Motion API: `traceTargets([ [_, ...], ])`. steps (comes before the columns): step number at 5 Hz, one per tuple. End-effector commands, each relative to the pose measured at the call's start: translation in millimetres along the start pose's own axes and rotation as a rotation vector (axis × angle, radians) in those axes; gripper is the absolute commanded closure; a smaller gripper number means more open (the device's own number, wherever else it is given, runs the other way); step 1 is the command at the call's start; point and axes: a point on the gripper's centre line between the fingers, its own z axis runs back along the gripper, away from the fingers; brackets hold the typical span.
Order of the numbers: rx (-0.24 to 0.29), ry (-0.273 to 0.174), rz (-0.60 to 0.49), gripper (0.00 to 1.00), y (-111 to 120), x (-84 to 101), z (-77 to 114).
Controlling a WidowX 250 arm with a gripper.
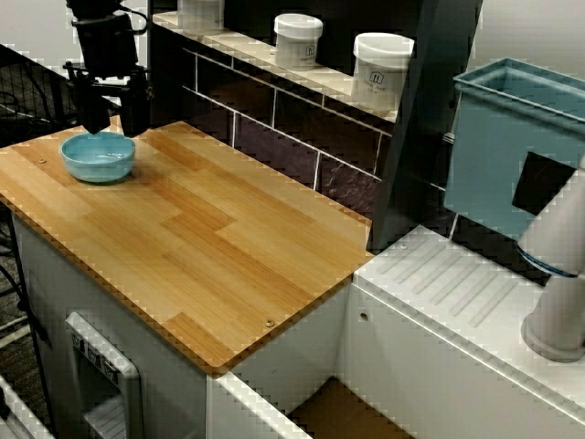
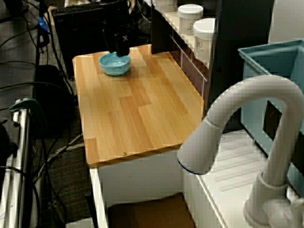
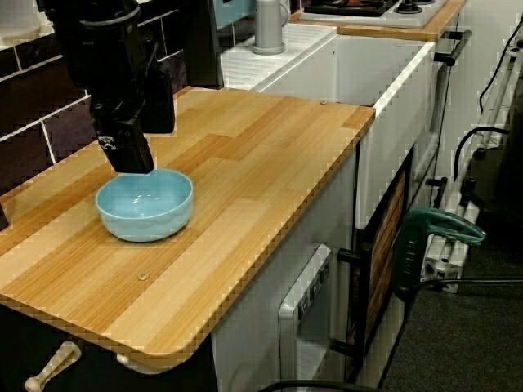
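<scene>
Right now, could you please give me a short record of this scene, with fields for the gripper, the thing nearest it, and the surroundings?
gripper: black, fingers apart, low over the rear rim of the bowl; whether they touch cannot be told
nearest thing: the bowl is light blue, upright, looks empty, and sits near a corner of the wooden counter
surroundings: white jars on the shelf behind; white faucet beside the counter

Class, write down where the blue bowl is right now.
In the view from above, the blue bowl sits near the left end of the wooden counter, with the gripper at its rim.
</scene>
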Motion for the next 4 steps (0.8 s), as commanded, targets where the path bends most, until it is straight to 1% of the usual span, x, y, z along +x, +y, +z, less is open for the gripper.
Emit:
traceTargets([
  [1,0.005,-0.112,0.002,0.0,29.0,8.0,38.5],
  [2,0.026,-0.107,-0.005,0.0,40.0,13.2,35.2],
  [3,0.046,-0.07,-0.062,0.0,55.1,18.8,32.4],
  [4,0.05,-0.042,-0.156,0.0,60.4,18.4,21.3],
])
